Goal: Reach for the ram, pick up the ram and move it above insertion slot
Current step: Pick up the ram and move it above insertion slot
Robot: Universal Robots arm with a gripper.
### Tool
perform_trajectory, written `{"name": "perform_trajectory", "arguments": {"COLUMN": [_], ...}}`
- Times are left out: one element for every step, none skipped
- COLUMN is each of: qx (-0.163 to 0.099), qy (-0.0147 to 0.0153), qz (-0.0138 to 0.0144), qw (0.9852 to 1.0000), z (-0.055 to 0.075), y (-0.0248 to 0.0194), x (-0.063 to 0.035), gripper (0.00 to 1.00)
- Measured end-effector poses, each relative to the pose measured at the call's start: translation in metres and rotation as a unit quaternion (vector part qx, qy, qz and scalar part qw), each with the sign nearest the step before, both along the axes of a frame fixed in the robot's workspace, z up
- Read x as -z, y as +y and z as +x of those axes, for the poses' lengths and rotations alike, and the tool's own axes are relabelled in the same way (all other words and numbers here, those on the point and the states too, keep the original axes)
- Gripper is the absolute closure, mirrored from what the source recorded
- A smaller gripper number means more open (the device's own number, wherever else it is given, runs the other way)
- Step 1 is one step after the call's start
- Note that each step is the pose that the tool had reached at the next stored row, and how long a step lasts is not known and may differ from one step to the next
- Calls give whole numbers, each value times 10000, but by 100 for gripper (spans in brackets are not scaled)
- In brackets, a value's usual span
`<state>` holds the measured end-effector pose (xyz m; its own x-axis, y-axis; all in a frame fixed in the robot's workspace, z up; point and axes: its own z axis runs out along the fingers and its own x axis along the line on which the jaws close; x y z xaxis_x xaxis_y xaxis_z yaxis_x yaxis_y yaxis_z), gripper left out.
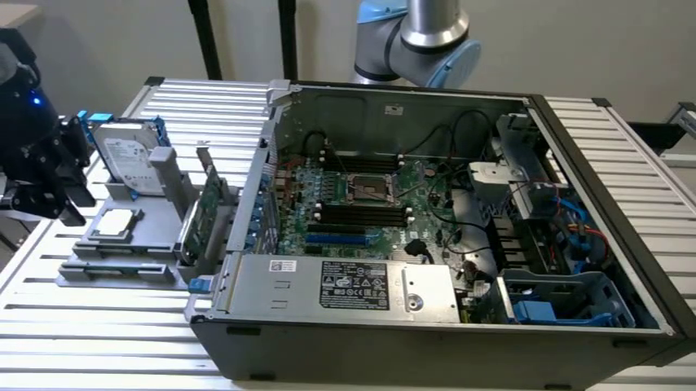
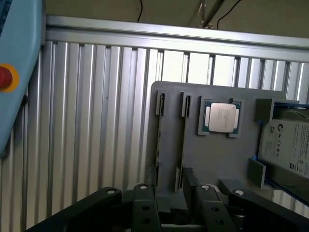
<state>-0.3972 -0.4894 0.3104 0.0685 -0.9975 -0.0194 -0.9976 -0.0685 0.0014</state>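
The gripper (image 2: 175, 209), fingers apart and holding nothing, hangs over the edge of the gray holder (image 2: 217, 159), by the thin ram (image 2: 184, 140).

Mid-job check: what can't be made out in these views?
Ram: wrist view, gray holder strips are edge-on; stick or slot unclear.
Hard drive: wrist view, cut off by the frame edge.
Motherboard memory slots: exterior view, too small to tell which are free.
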Motion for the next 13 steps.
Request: {"name": "perform_trajectory", "arguments": {"qx": [7,14,22,29,36,43,50,57,63,69,74,78,82], "qy": [0,0,0,0,-1,0,0,0,0,0,1,0,0], "qz": [0,0,0,0,1,0,0,-1,0,0,-1,0,0], "qw": [10000,10000,10000,10000,10000,10000,10000,10000,10000,10000,10000,10000,10000], "z": [0,0,0,0,0,0,0,0,0,0,0,0,0], "y": [-2,-5,-7,-10,-12,-15,-18,-21,-23,-25,-27,-29,-30], "x": [18,36,54,73,91,108,127,144,163,183,199,218,236], "gripper": [64,64,64,64,64,64,64,64,64,64,64,64,64]}}
